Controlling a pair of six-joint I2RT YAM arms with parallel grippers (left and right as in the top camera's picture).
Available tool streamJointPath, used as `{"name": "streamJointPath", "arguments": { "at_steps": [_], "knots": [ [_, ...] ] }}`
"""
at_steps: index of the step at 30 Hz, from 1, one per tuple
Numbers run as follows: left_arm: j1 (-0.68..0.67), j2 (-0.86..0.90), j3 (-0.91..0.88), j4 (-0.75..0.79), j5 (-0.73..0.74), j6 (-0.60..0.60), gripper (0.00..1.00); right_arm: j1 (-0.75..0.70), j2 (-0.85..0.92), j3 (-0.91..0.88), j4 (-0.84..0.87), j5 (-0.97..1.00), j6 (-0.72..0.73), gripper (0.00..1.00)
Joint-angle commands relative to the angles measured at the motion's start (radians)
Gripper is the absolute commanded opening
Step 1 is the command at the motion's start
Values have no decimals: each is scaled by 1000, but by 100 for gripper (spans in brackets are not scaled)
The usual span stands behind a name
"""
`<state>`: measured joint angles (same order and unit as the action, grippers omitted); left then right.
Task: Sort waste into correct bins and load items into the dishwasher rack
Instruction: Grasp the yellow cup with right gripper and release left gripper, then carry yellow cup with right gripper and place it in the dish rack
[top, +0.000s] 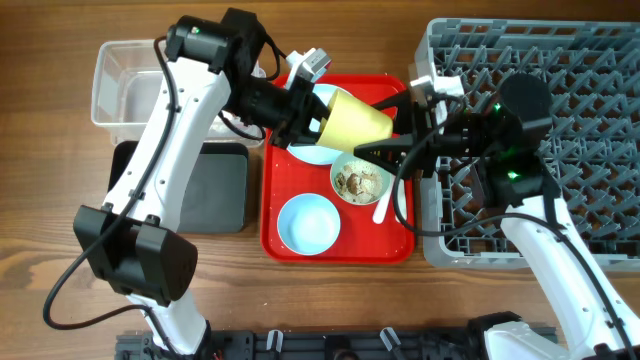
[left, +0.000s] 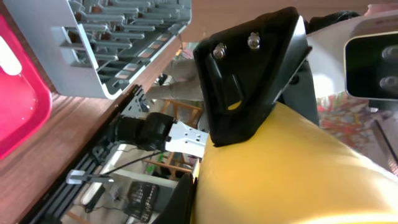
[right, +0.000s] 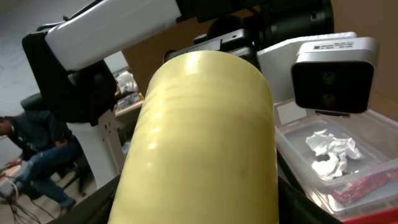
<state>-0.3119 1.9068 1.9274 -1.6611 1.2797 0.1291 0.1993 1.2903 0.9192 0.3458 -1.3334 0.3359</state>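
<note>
The small yellow cup (top: 355, 120) hangs on its side above the red tray, held between both grippers. My left gripper (top: 312, 118) grips its left end, and a dark finger lies against the cup (left: 298, 168) in the left wrist view. My right gripper (top: 385, 130) straddles its right end, with fingers pressed on both sides of the cup (right: 205, 137) in the right wrist view. The pale green bowl (top: 358, 180) holds food scraps. The pale blue bowl (top: 308, 222), a white spoon (top: 383, 205) and the partly hidden pale blue plate (top: 312, 153) lie on the tray.
The flat red tray (top: 400, 245) sits mid-table. The grey dishwasher rack (top: 570, 120) stands at the right. The clear tub (top: 120, 80) at the back left holds crumpled tissue (right: 329, 149) and a red wrapper (right: 364, 186). The black tray (top: 215, 185) lies in front of the tub.
</note>
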Motion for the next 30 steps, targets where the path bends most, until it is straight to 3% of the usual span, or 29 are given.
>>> {"name": "streamJointPath", "arguments": {
  "at_steps": [1, 6, 15, 21, 30],
  "knots": [
    [-8, -20, 5, 10, 28, -2, 7, 16, 2, 3, 18, -63, -10, 54],
    [-8, -20, 5, 11, 16, -2, 21, -8, 1, 3, 93, -64, 80, 51],
    [-6, -20, 5, 40, 8, -2, 25, -233, -8, 3, 49, -65, 277, 41],
    [-6, -20, 5, 107, -84, -2, 29, -365, -14, 3, -87, -67, 257, 41],
    [-6, -20, 5, 193, -279, -2, 34, -383, -32, 3, -359, 109, 117, 41]
  ]
}}
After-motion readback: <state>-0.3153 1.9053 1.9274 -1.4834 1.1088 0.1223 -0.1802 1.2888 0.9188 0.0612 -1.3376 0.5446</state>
